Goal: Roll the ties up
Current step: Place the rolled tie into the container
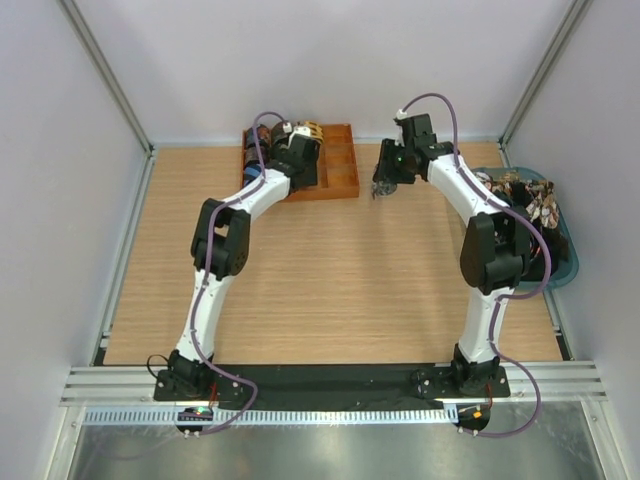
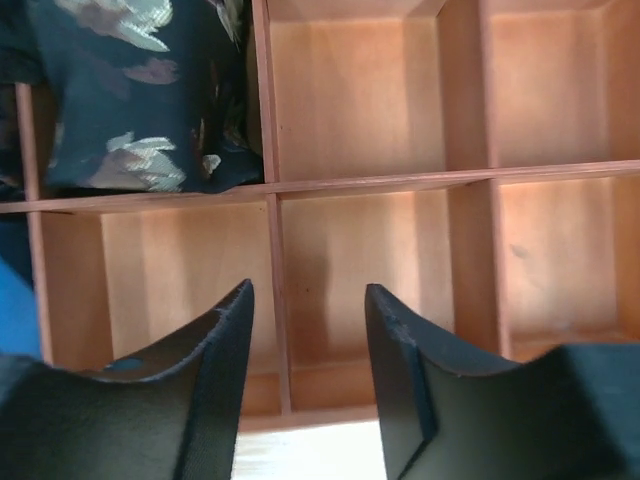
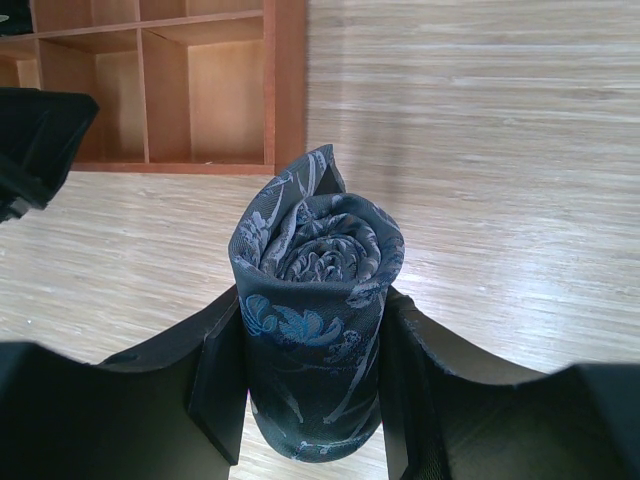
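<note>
No writing, label, brand or number can be read in any view. The rolled tie bears only a blue flower print, and the dark tie in the tray only pale blotches.

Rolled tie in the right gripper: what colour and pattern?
The rolled tie is dark navy, light blue floral print; best in right wrist view.

Rolled tie: navy, pale-blue floral print. Stowed tie: black, grey-beige blotches. Tray: reddish-brown. My fingers: black.
</note>
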Controlling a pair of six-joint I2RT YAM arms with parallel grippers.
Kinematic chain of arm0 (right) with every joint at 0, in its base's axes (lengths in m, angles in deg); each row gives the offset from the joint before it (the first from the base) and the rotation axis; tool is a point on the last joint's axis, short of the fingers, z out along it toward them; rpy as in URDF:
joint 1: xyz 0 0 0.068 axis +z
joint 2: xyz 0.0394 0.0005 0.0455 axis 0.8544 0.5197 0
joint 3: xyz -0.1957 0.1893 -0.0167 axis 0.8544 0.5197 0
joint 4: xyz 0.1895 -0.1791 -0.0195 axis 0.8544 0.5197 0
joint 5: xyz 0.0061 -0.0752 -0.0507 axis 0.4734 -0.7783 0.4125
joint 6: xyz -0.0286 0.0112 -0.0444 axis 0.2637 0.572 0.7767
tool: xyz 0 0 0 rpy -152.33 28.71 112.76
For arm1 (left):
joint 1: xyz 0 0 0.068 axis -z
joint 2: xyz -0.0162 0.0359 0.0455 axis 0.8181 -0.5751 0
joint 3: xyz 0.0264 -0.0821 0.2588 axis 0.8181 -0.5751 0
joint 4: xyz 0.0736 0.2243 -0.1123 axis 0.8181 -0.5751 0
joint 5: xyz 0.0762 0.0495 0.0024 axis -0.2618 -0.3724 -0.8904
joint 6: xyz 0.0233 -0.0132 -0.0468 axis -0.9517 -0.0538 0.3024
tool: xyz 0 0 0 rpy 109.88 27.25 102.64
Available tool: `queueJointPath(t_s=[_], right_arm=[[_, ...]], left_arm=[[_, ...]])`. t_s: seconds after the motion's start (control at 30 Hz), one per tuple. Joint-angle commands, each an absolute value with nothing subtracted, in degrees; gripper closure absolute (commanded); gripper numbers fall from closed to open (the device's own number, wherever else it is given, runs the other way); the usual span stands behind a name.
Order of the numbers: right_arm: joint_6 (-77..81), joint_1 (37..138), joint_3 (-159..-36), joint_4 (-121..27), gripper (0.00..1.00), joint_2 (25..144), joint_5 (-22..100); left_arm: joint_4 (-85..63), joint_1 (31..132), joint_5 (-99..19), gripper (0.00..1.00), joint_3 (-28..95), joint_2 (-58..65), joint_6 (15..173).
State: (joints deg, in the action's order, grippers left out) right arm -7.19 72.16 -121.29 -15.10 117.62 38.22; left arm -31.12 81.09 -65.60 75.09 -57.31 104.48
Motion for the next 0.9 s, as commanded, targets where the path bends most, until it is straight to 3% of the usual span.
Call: queueJointPath(t_s=[0.0, 0.17, 0.23, 0.87], right_arm=[[-5.97, 72.31, -123.52, -15.45, 0.96, 112.61, 36.86], [-6.14, 72.23, -124.22, -15.36, 0.96, 112.78, 36.51], [-6.23, 72.23, -125.01, -15.10, 0.96, 113.31, 36.69], [-5.53, 72.66, -128.35, -11.93, 0.96, 118.06, 29.74]], left_arm=[[-35.80, 79.77, -63.07, 0.53, 79.50, -59.24, 104.80], [-34.66, 79.06, -56.83, 0.83, 75.20, -58.11, 107.88], [-33.61, 79.15, -56.21, 0.99, 73.01, -56.18, 108.14], [-17.96, 86.96, -58.31, 1.00, 36.10, -35.08, 114.20]])
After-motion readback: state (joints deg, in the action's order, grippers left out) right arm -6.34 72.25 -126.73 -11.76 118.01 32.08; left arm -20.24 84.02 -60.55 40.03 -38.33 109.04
